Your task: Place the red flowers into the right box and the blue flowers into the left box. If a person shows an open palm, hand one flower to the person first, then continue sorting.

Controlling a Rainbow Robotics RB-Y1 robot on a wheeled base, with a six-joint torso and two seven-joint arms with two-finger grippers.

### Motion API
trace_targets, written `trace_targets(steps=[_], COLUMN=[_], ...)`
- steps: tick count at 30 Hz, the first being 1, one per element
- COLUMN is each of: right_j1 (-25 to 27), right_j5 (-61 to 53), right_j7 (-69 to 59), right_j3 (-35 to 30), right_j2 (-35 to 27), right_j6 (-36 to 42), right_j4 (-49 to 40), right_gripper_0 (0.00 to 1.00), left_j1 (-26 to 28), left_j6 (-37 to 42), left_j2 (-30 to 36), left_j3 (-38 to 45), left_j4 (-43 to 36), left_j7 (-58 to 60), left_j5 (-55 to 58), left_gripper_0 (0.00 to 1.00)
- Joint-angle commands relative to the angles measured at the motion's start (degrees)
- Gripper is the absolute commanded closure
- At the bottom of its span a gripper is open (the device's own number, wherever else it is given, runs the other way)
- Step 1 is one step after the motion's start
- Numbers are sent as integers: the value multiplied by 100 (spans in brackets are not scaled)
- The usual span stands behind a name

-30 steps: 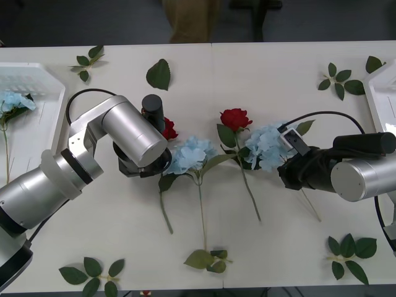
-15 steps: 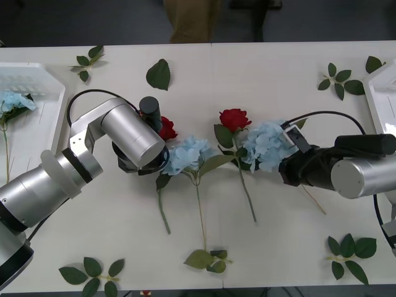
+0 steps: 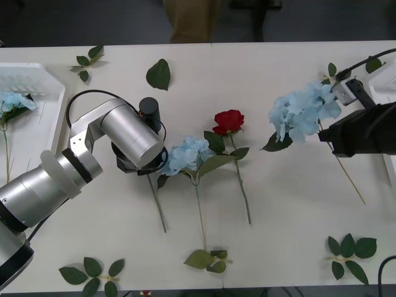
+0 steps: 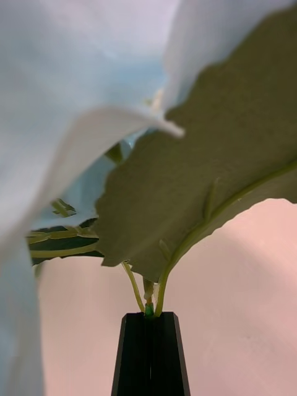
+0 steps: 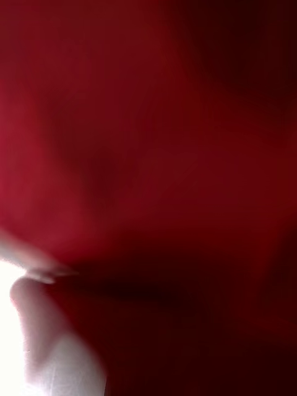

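Right gripper (image 3: 326,133) clenches a blue hydrangea (image 3: 303,111) by its stem, lifted at the table's right, near the right box (image 3: 382,83); left gripper (image 3: 141,164) sits over a rose (fingers hidden, state unknown); another rose (image 3: 228,120) and hydrangea (image 3: 189,153) lie between; loose leaf sprigs (image 3: 348,252) ring the table edges.

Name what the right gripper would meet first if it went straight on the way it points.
Its jaws shut on a blue hydrangea, the right gripper points toward the robot's left. Beyond that flower, the red rose comes first, though the gripper may pass above it.
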Motion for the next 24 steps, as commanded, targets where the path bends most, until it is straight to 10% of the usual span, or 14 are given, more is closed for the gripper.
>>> trace_targets(steps=[1, 17, 24], right_j1=[-815, -1650, -1702], right_j5=[-572, -2769, -3042], right_j7=[-708, -1182, -1050], right_j3=[-333, 1389, 1881], right_j2=[283, 802, 802], right_j6=[296, -2930, -3756], right_j4=[-218, 1197, 1478], right_gripper_0=[100, 100, 100], left_j1=[-181, -181, -173], left_j6=[-32, -23, 1146], left_j2=[58, 198, 690], left_j3=[-83, 22, 1648], left_j4=[26, 17, -1020], left_j7=[-257, -477, -2085], left_j5=[69, 130, 1326], left_gripper_0=[100, 100, 100])
